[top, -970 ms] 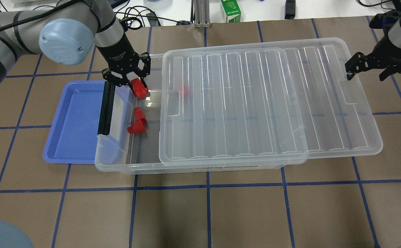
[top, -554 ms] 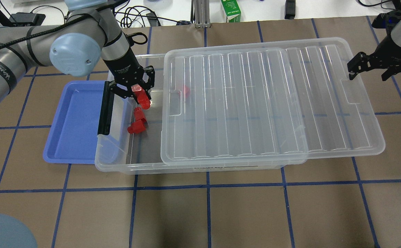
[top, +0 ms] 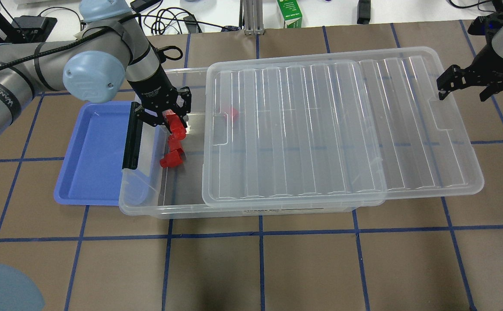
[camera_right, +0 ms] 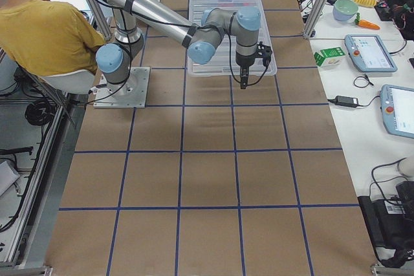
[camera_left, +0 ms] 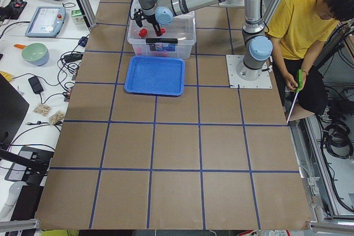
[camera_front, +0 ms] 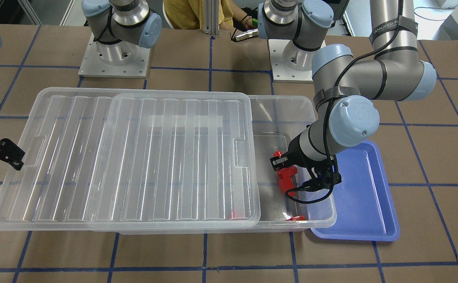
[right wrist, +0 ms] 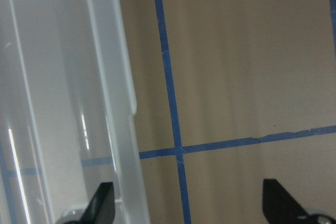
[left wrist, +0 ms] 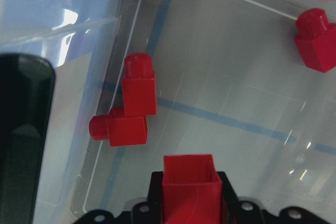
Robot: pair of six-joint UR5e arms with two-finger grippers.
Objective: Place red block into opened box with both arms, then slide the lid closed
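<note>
The clear box lies across the table, with the ribbed lid slid right so the box's left end is uncovered. My left gripper is shut on a red block and hangs inside that uncovered end; the wrist view shows the held red block between the jaws. Two red blocks lie together on the box floor below it, and another shows through the lid. My right gripper stands open just off the lid's right end, and in its wrist view the right gripper holds nothing.
A shallow blue tray sits against the box's left end, next to the box's black bar. A green carton and cables lie beyond the far table edge. A person in a yellow shirt sits behind the robot.
My left gripper has carried the red block slightly right and down into the box's uncovered end. The right gripper has barely shifted near the lid's end.
</note>
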